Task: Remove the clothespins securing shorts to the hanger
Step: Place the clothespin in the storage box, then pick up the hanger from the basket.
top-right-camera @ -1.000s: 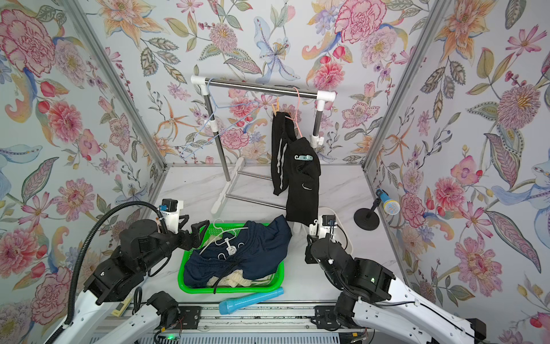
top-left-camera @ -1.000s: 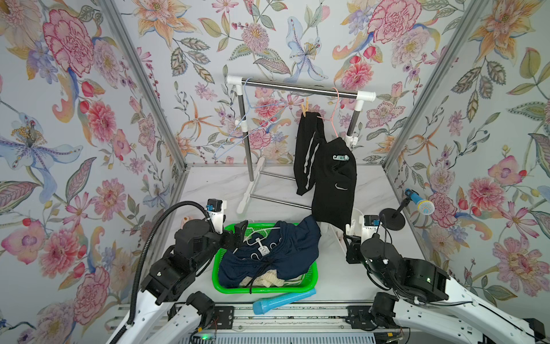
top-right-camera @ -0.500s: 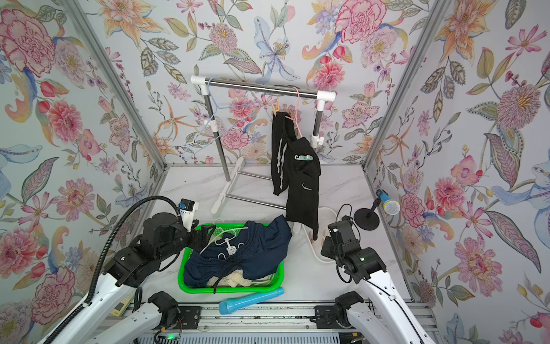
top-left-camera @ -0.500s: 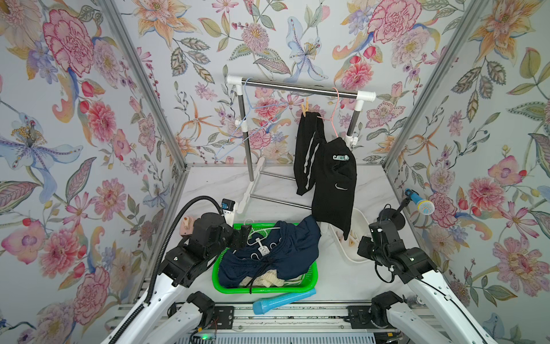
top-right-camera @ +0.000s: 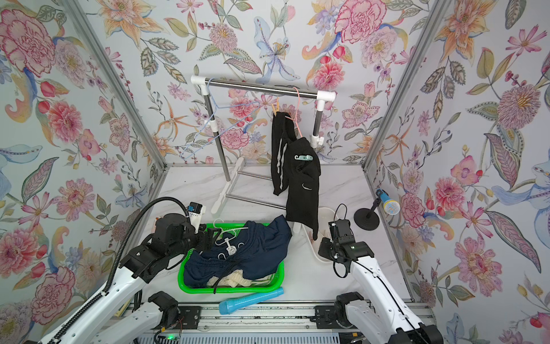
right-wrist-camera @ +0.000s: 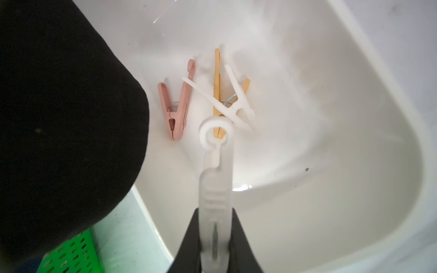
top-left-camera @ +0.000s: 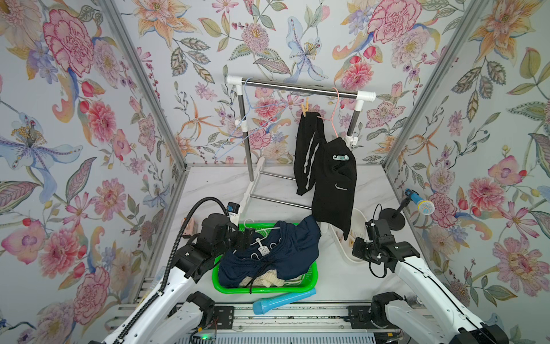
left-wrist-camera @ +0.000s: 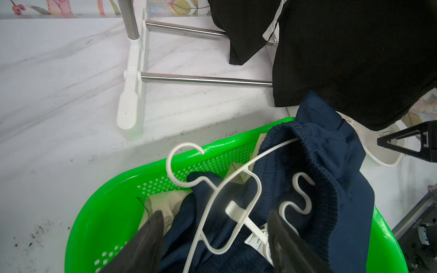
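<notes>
right gripper pinches a white hooked clip above the white tub, which sits at 3 o'clock from the green basket. it is best released over the tub's middle, clear of the black shorts. left gripper stands wide over the navy shorts and white hanger.

— What do the arms look like?
— Both the left arm and the right arm are long white shells with blocky black joints.
— Any cables?
— A thick ribbed black hose at lower left, a thin black wire looped at lower right. A blue-capped white module tops the left wrist, and a green light glows at the bottom edge.
— The left gripper?
— Matt black wedge-shaped fingers.
</notes>
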Robot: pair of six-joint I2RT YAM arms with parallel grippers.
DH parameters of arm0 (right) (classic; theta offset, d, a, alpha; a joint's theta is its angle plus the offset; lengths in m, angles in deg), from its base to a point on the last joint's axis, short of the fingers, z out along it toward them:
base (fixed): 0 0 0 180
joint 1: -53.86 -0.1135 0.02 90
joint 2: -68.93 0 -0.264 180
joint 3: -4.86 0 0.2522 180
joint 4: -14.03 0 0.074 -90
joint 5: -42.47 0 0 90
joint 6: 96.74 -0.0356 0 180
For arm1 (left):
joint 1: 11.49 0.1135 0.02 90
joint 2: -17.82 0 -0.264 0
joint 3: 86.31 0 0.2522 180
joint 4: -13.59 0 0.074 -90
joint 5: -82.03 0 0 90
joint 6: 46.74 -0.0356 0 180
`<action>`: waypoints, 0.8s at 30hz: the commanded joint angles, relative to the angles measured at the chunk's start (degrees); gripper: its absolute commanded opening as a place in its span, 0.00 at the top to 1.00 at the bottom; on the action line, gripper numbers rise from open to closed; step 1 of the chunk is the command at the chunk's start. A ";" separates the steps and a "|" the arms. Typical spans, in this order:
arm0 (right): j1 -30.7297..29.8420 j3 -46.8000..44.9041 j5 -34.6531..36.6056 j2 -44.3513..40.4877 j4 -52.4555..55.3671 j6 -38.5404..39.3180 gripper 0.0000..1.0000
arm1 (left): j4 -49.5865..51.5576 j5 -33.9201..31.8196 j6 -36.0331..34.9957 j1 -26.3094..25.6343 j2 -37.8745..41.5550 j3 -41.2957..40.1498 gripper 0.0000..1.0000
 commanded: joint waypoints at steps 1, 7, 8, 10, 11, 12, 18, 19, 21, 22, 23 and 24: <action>0.76 -0.87 -1.18 -0.02 -3.03 0.68 0.80 | -1.44 1.25 -1.46 1.06 -1.08 -1.29 0.29; 1.58 -2.03 -2.29 -0.41 -3.99 0.64 0.65 | -3.00 4.29 -1.66 4.58 -2.65 -3.57 0.30; 1.57 -2.03 -2.32 -0.57 -4.00 0.70 0.63 | -3.13 5.51 -1.76 4.95 -2.98 -3.72 0.31; 1.61 -1.88 -2.45 -0.85 -3.98 0.74 0.62 | -3.44 7.77 -2.11 5.11 -3.53 -4.02 0.32; 1.58 -1.70 -2.53 -0.95 -3.92 0.77 0.62 | -3.71 9.17 -2.33 5.11 -3.88 -4.19 0.32; 1.66 -1.56 -2.57 -1.09 -3.98 0.90 0.62 | -4.07 10.80 -2.59 5.12 -4.23 -4.47 0.33; 1.66 -0.63 -2.83 -1.84 -3.84 0.84 0.61 | -7.80 13.34 -3.58 5.45 -7.58 -6.23 0.32; 1.66 -0.51 -3.12 -1.90 -3.88 0.90 0.61 | -8.33 13.18 -3.83 5.88 -8.24 -6.36 0.32; 1.66 -0.53 -3.52 -2.44 -3.86 0.85 0.61 | -8.94 13.11 -4.22 7.04 -9.48 -6.02 0.31; 1.66 -0.53 -3.62 -2.67 -3.88 0.89 0.61 | -9.23 13.49 -4.60 7.54 -10.03 -5.77 0.31; 1.70 -0.51 -3.55 -3.04 -3.84 0.85 0.61 | -9.79 14.58 -4.90 8.05 -10.52 -5.89 0.31; 1.68 -0.60 -3.62 -3.36 -3.90 0.82 0.60 | -10.43 16.03 -5.17 8.47 -10.94 -6.08 0.32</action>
